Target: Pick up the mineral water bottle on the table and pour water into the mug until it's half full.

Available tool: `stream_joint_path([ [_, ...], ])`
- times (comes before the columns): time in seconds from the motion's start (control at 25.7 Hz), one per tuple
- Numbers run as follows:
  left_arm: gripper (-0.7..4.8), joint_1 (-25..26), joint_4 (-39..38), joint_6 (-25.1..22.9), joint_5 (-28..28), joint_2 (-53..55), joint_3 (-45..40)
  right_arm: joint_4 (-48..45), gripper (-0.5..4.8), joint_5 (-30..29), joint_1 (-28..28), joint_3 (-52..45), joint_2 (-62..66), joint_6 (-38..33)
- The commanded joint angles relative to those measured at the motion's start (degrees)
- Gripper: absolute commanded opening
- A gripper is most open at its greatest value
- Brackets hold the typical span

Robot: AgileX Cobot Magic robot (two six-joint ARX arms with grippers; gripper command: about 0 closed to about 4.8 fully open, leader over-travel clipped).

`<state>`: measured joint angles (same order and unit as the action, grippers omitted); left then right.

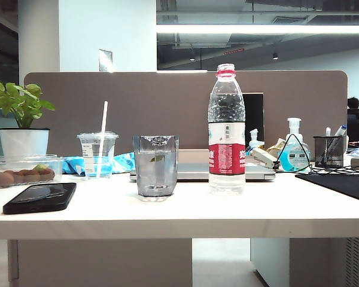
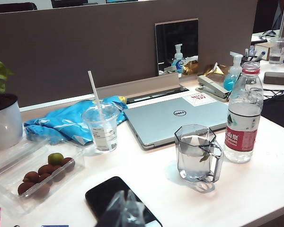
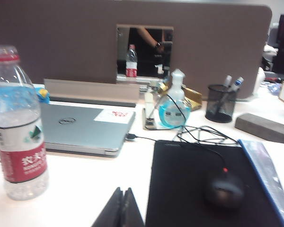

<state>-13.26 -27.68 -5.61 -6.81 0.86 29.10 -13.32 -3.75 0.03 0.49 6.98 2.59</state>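
The mineral water bottle (image 1: 227,131) stands upright on the white table (image 1: 167,215), its cap off and red label facing the front. It also shows as the bottle (image 2: 244,118) and the bottle (image 3: 19,127) in the wrist views. The mug (image 1: 155,167), a grey-tinted faceted glass, stands just left of it and holds some water; the mug (image 2: 196,153) shows a handle. My left gripper (image 2: 123,208) hangs shut over the black phone, well short of the mug. My right gripper (image 3: 123,193) is shut and empty, well above the table beside the bottle. Neither gripper appears in the exterior view.
A black phone (image 1: 40,197) lies front left, with a lidded cup and straw (image 1: 97,154), a fruit tray (image 1: 21,173) and a potted plant (image 1: 23,128) behind it. A closed laptop (image 1: 197,171) sits behind the mug. At right are a black mouse pad (image 3: 203,189), mouse (image 3: 225,189), pen holder (image 1: 329,150) and pump bottle (image 1: 294,152).
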Motion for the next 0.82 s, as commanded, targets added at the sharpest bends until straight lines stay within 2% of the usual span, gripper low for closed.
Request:
stream_joint_path([
  [0.04,-0.04,0.0,0.5,0.0,0.2,0.1,0.2,3.3,-0.05,0.0,-1.2,-0.4,-2.8,-0.3],
  [0.16,-0.04,0.0,0.5,0.0,0.2,0.1,0.2,9.1,-0.05,-0.1,-1.9,-0.4,-7.1,-1.1],
  [0.62,-0.04,0.0,0.5,0.0,0.2,0.1,0.2,21.4,-0.05,-0.2,-1.8,-0.4,-7.0,-1.3],
  [0.82,-0.04,0.0,0.5,0.0,0.2,0.1,0.2,23.4,-0.05,-0.1,-1.8,-0.4,-6.9,-1.3],
])
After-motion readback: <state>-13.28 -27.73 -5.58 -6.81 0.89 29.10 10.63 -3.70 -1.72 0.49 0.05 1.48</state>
